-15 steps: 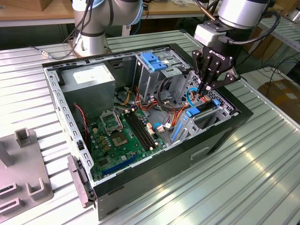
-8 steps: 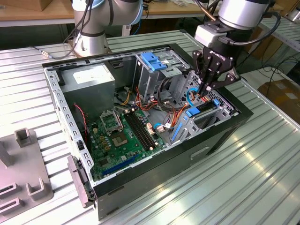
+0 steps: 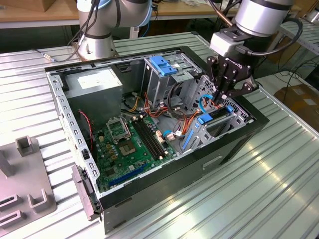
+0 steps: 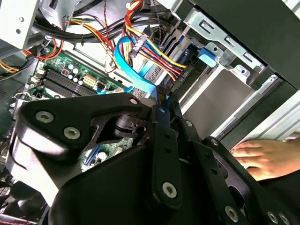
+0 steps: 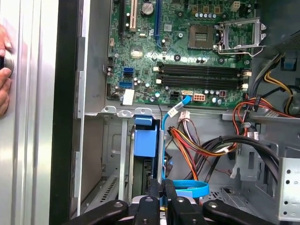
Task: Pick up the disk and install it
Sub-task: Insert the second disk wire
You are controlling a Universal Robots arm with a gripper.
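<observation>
The disk [image 5: 144,140] stands on edge in the drive bay of the open computer case [image 3: 234,144], its blue carrier frame [image 3: 205,118] facing up and its dark body below. My gripper [image 3: 223,98] hangs over that bay at the exterior view's right, fingers shut. In both wrist views the gripper [image 5: 161,190] [image 4: 161,101] sits at the disk's end, with a blue edge showing at its tips. A thin blue cable [image 5: 161,136] runs alongside. The fingers seem to clamp something thin.
Bundled coloured wires [image 5: 201,145] crowd the bay. The green motherboard [image 3: 132,144] and grey power supply [image 3: 94,84] fill the case. A bare blue bracket [image 3: 162,64] sits at the back. A person's hand [image 4: 262,157] rests on the table beside the case. Grey fixtures [image 3: 30,194] stand at the left.
</observation>
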